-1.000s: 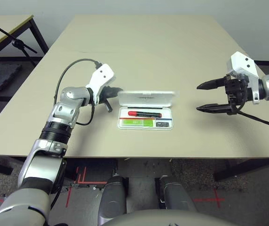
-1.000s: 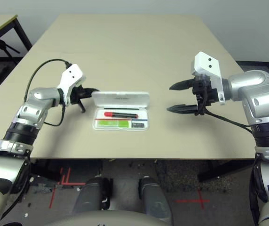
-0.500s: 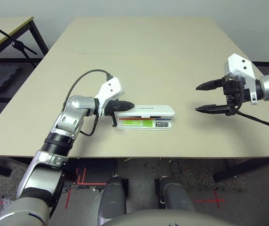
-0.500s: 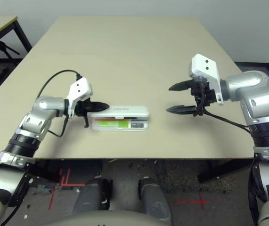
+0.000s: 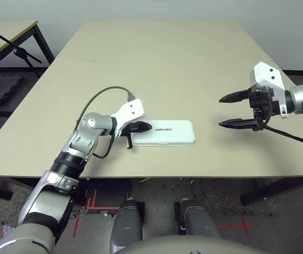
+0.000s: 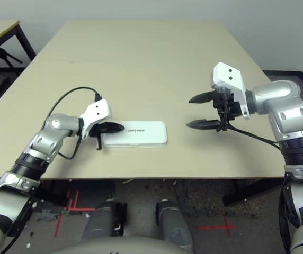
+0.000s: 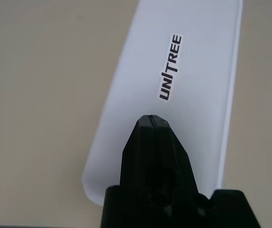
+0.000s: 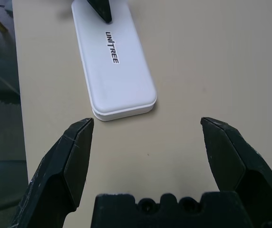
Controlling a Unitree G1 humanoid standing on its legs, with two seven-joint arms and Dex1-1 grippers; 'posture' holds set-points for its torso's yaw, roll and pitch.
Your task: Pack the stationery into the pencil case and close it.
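Note:
The white pencil case (image 5: pixel 165 133) lies flat near the table's front edge, its lid down and the dark "UNITREE" print facing up. The stationery is hidden inside it. My left gripper (image 5: pixel 145 126) is shut, and its black tip rests on the lid's left end, also shown by the left wrist view (image 7: pixel 151 124). My right gripper (image 5: pixel 221 111) hovers well to the right of the case, open wide with nothing between its fingers. In the right wrist view the pencil case (image 8: pixel 114 76) lies beyond the spread fingers (image 8: pixel 76 147).
The beige table (image 5: pixel 162 58) stretches far behind the case. A black cable (image 5: pixel 96 98) loops from my left wrist. A second table (image 5: pixel 6 29) and a black stand (image 5: pixel 14 45) sit off to the far left.
The lid has come down from half-raised to fully flat, pressed by my left gripper, which moved right and lower onto it. The items inside are now covered. The right gripper barely moved.

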